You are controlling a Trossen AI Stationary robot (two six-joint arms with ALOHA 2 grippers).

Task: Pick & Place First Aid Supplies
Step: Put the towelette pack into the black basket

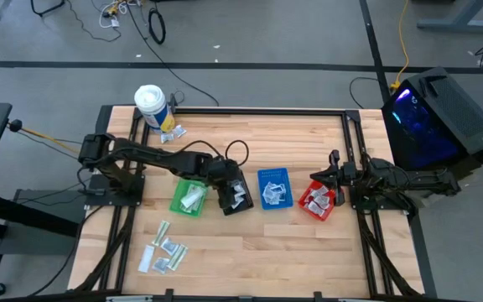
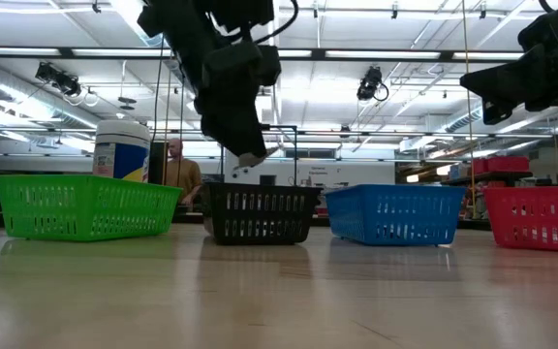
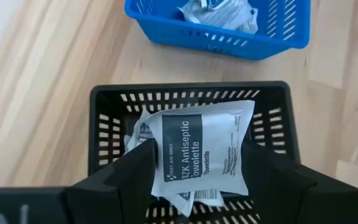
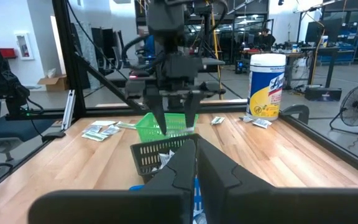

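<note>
1. My left hand (image 3: 194, 171) hangs over the black bin (image 3: 104, 124) near the middle of the bench (image 1: 309, 252), fingers parted.
2. An antiseptic towelette sachet (image 3: 204, 146) sits between those fingers; I cannot tell whether they grip it or it lies loose on the sachets below.
3. More loose sachets (image 1: 164, 252) lie near the bench's front-left corner.
4. My right hand (image 4: 196, 165) waits above the red bin (image 1: 315, 201) toward the right edge, fingers pressed together, holding nothing.
</note>
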